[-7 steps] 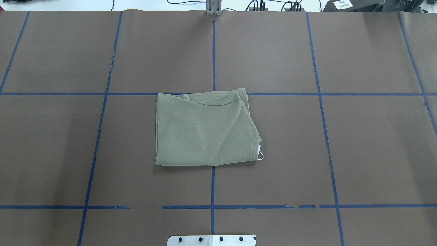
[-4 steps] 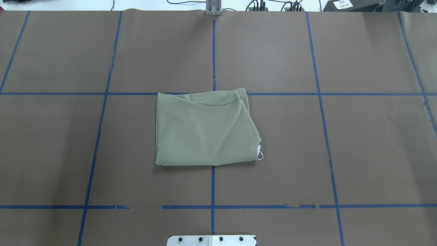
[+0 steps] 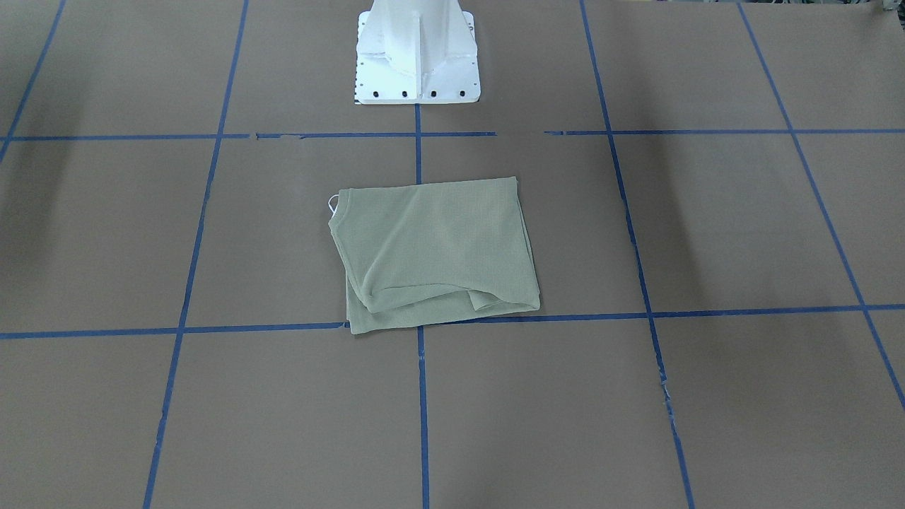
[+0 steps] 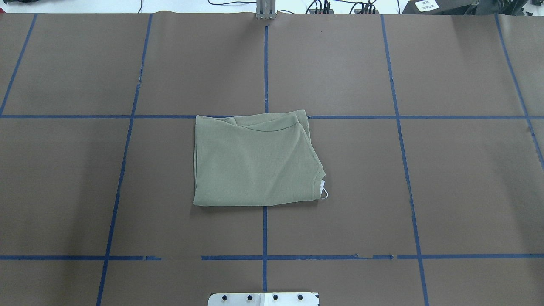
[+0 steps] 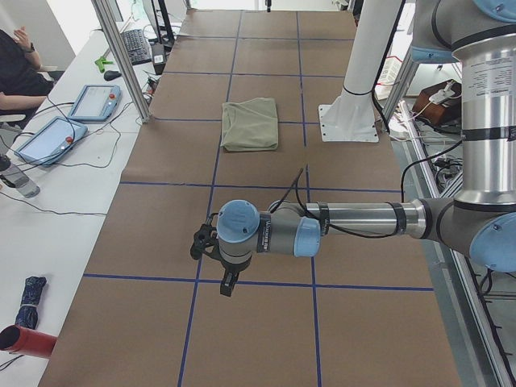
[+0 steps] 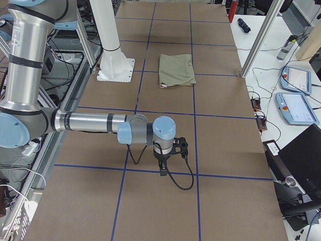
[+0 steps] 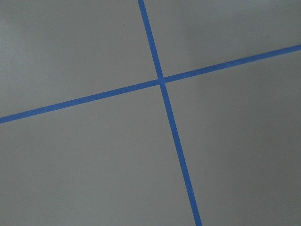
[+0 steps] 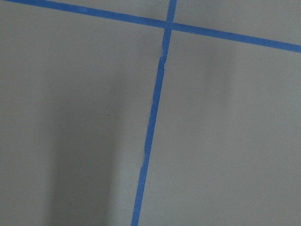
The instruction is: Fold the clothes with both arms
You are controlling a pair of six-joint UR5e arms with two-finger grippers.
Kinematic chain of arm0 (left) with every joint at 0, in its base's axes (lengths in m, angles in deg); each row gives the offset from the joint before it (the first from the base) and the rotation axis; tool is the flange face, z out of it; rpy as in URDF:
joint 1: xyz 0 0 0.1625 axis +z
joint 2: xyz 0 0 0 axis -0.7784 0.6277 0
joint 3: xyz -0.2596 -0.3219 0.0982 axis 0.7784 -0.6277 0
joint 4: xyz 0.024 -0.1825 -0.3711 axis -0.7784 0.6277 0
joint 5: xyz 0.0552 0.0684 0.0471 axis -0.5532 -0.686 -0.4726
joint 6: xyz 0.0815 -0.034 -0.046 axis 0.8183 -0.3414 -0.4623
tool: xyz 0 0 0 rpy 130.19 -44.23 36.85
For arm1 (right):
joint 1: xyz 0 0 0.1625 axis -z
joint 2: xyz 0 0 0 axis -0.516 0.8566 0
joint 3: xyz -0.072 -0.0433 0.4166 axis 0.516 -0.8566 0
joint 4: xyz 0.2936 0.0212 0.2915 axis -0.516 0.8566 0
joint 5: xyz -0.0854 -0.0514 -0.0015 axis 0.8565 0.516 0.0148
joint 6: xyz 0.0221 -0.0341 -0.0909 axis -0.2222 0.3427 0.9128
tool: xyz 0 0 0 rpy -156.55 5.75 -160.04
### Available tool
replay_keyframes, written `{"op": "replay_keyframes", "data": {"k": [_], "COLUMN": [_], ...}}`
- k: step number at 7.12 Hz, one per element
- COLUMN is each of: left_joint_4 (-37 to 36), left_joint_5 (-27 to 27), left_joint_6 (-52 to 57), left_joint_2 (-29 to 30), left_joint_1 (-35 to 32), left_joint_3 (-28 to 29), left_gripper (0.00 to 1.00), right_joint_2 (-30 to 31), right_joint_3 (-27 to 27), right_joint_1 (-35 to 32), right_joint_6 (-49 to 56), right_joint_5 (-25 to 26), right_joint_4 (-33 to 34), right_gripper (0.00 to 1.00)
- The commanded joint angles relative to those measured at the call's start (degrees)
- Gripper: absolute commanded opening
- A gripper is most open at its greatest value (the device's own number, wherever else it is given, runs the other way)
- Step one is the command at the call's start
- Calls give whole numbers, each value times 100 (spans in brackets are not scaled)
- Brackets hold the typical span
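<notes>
The sage-green shirt (image 4: 255,161) lies folded into a rough rectangle at the table's middle, also in the front view (image 3: 435,251) and both side views (image 5: 251,123) (image 6: 176,70). Its white hang tag (image 4: 324,189) sticks out at one corner. No arm touches it. My left gripper (image 5: 226,282) shows only in the exterior left view, pointing down over the table far from the shirt; I cannot tell if it is open or shut. My right gripper (image 6: 163,169) shows only in the exterior right view, likewise far from the shirt; I cannot tell its state. Both wrist views show only brown cover and blue tape.
The brown table cover (image 4: 467,191) carries a blue tape grid. The white pedestal base (image 3: 417,56) stands at the robot's side of the table. Teach pendants (image 5: 93,101) (image 6: 296,80) and cables lie on side benches, and a seated person (image 5: 16,72) is at the left bench.
</notes>
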Motion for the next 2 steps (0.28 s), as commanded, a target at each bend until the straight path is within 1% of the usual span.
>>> {"op": "replay_keyframes", "data": {"k": [1,2], "left_joint_4": [1,1], "left_joint_5": [4,-5], "left_joint_6": [1,1], "left_joint_2": [1,1], "left_joint_1": [0,9], "left_joint_3": [5,5], "left_gripper": [100,100], "right_joint_2": [0,0], "right_joint_3": [-9,-18], "right_joint_1": [0,0], "right_joint_6": [-2,-2], "right_joint_5": [9,0], "right_joint_4": [0,0], "right_gripper": [100,100]}}
